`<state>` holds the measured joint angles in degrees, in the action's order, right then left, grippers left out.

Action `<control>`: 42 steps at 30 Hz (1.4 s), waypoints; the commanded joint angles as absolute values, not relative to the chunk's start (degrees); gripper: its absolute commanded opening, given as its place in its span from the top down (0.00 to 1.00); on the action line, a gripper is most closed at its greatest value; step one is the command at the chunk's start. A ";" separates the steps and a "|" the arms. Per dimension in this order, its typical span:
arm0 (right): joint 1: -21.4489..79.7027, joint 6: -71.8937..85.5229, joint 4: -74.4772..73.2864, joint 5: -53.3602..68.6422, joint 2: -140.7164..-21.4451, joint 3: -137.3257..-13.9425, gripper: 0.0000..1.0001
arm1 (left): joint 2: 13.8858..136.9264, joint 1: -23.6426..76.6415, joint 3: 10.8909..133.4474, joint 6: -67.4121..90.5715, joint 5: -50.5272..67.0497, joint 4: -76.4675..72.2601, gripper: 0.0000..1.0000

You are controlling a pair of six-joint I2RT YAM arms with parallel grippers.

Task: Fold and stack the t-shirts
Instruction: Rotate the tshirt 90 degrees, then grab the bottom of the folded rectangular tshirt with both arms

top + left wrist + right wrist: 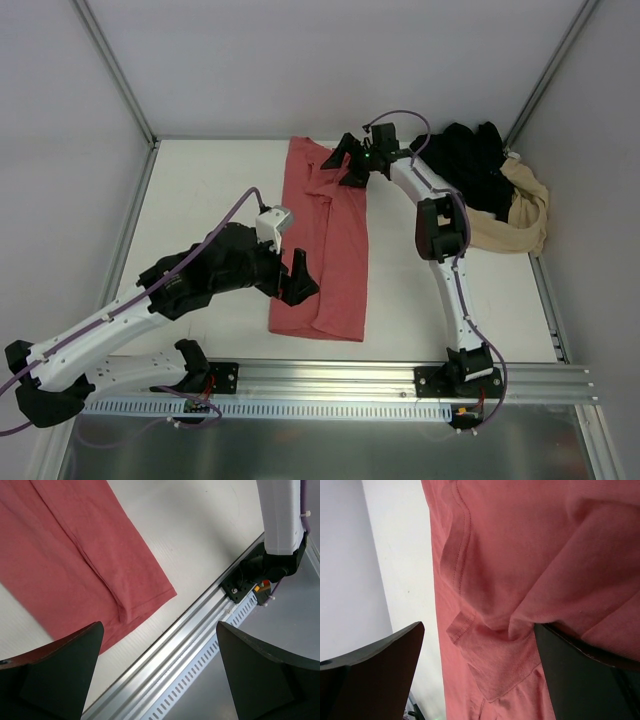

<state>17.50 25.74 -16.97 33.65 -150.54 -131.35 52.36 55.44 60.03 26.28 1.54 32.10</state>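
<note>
Lower centre: left fingers [55, 680] apart, over the near left edge of the coral-red t-shirt [335, 250], folded lengthwise mid-counter [200, 200]. Upper centre: right fingers [370, 675] apart at its far end. Upper right: black t-shirt [470, 165] and beige t-shirt [515, 215], heaped.

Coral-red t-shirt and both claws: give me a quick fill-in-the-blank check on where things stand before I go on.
1. The coral-red t-shirt lies folded in a long strip, while the black t-shirt and the beige t-shirt sit bunched in the far ____ corner of the table.
2. The left claw and the right claw both have jaws standing ____.
3. The claw over the strip's far end is the ____ one.
Missing words: right; open; right.
</note>
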 commanded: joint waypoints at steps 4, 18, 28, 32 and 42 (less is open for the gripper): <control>19.78 30.06 -11.70 35.16 -154.87 -132.11 0.00 | 50.19 55.46 57.93 24.35 0.44 31.29 0.01; 20.30 6.08 -19.50 18.82 -98.70 -92.97 0.01 | 35.43 55.46 44.22 29.44 -3.42 22.93 0.01; 25.39 19.66 -19.60 16.18 -46.57 -37.25 0.01 | 29.09 55.46 23.13 50.08 1.58 17.06 0.01; 28.03 24.43 -24.16 14.59 -30.79 -26.03 0.00 | 30.75 55.46 19.87 57.03 0.44 21.34 0.04; 29.18 26.01 -25.67 16.00 -25.83 -17.67 0.01 | 27.51 55.46 19.16 58.80 -9.05 33.04 0.05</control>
<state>28.38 24.29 -27.62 15.79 -24.84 -19.38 27.62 55.44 19.33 57.36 -5.28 29.43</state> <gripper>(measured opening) 0.993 0.948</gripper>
